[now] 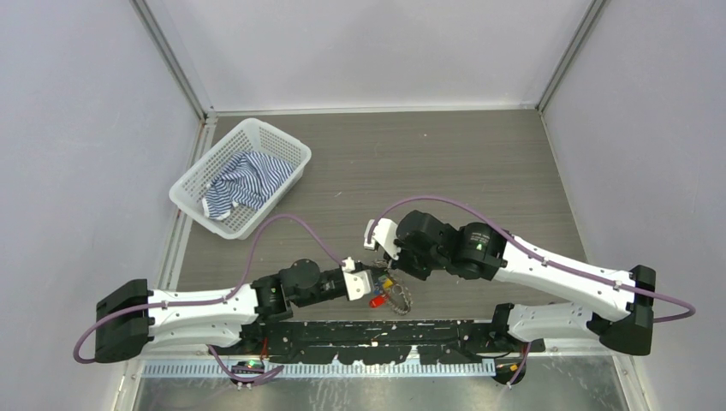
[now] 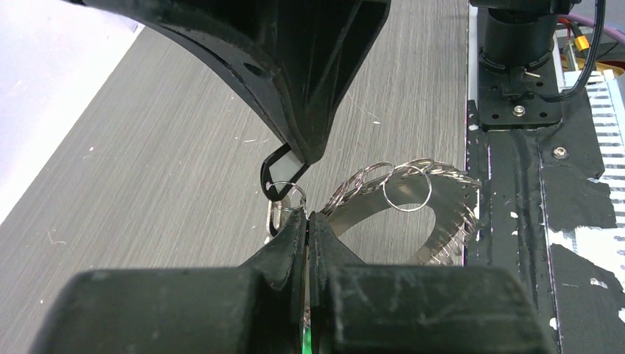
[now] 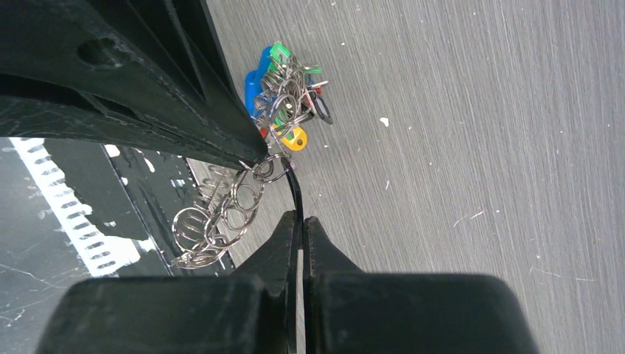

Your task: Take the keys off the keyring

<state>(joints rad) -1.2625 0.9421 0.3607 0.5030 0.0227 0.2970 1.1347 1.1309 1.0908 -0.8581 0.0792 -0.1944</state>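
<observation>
Grey wood-grain tabletop (image 1: pixel 445 171), matte and lightly scuffed, with pale walls around it. White plastic mesh basket (image 1: pixel 291 147) at upper left of the overhead view, striped blue-and-white cloth (image 1: pixel 244 184) crumpled inside. Both grippers meet at low centre, close to the black base rail (image 1: pixel 385 334). Keyring (image 2: pixel 442 214): silvery loop of many small linked wire split rings with an open centre, by the rail edge. Keys (image 3: pixel 284 81) bunched just beside it, with glossy blue, green and yellow plastic tags. Left gripper (image 2: pixel 306 221): pads pressed together on thin metal of the bunch. Right gripper (image 3: pixel 301 221): pads pinched on the black tag (image 2: pixel 275 182), a flat teardrop shape.
</observation>
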